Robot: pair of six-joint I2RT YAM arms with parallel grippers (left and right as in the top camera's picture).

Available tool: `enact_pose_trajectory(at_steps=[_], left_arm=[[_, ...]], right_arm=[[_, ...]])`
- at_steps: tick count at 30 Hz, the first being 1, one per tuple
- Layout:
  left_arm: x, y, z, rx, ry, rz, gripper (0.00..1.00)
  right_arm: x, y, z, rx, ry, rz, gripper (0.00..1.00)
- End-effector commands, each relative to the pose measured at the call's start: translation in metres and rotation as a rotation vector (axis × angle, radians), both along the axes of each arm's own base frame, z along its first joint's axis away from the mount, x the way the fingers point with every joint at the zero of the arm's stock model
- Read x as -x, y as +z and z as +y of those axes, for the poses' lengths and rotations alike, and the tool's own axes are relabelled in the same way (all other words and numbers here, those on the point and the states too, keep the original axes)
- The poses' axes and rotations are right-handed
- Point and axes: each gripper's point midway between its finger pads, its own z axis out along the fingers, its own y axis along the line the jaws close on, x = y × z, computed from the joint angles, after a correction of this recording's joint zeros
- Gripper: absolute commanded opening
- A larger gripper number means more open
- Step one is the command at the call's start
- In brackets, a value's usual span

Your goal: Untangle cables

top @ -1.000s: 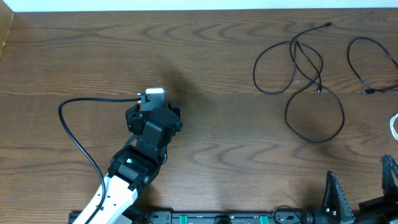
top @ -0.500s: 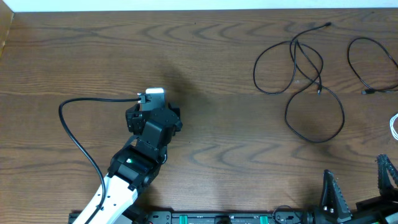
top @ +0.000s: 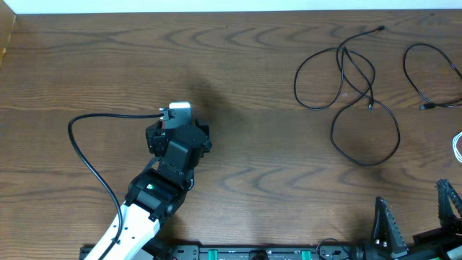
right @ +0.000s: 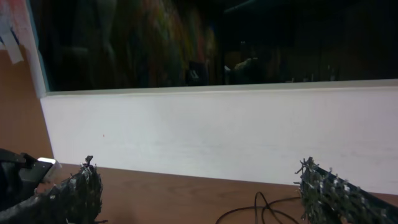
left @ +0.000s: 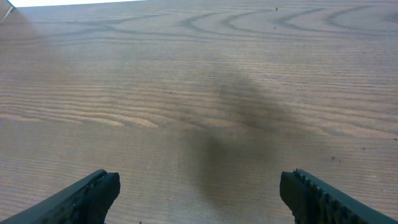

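Your right claw [top: 411, 203] stays almost still, released like your left claw [left: 199, 182]; the cables [top: 370, 102] lie untouched, nothing untangled yet

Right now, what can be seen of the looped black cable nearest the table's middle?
The black cable is thin and limp, lying flat on the wooden table, right of centre. It makes one loop on the left and a larger one nearer the robot, strands crossing above them. One plug points toward the far edge; what looks like a second plug sits between the loops. One cord or two, I cannot tell. Only the table touches it.
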Motion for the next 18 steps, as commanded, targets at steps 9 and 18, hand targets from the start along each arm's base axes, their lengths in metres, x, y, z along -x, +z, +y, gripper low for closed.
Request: enact_pose_trajectory(at_steps=[9, 18], left_arm=[[-0.0005, 0.0012, 0.0048, -0.020, 0.018, -0.004, 0.90], [-0.0005, 0.0012, 0.0048, -0.020, 0.018, -0.004, 0.90]], right_arm=[[0.0035, 0.0008, -0.0017, -0.002, -0.012, -0.001, 0.99], [0.0035, 0.0006, -0.0015, -0.002, -0.011, 0.000, 0.99]])
